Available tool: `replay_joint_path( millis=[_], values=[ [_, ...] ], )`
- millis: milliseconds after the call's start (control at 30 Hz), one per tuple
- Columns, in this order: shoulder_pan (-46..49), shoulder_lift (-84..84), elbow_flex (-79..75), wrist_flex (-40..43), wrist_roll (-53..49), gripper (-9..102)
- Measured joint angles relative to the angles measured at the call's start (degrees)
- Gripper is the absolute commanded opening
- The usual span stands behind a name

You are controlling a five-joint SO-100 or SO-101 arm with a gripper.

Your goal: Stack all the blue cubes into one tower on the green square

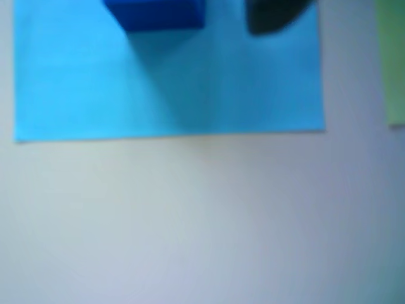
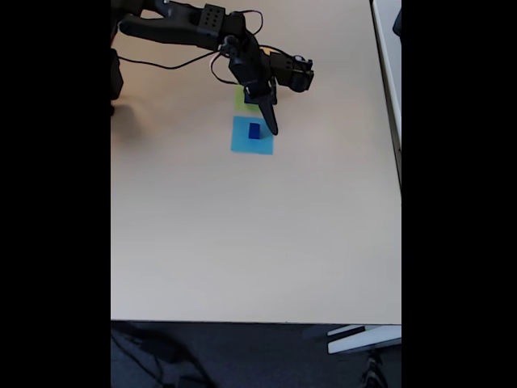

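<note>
Fingers (image 2: 271,125) of the black arm hang over the light-blue square (image 2: 252,136), just right of the blue cube (image 2: 254,130) in the fixed view; whether they are parted cannot be told. Cube sits on that square. Green square (image 2: 245,100) lies just beyond, on the pale surface (image 2: 242,234).

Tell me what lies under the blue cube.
The blue cube sits on the light-blue paper square, which lies flat on the table. The patch of paper directly beneath the cube is covered.
</note>
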Motion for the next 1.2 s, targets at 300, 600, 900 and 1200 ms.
replay_joint_path(
  millis=[300, 600, 900, 1200],
  values=[
    [0.00, 1.32, 11.51, -10.20, 0.88, 43],
    [-0.09, 5.19, 17.93, -13.45, 2.20, 34],
    [0.18, 5.45, 19.07, -13.45, 1.41, 35],
    [0.00, 5.45, 16.44, -10.72, 0.35, 38]
  ],
)
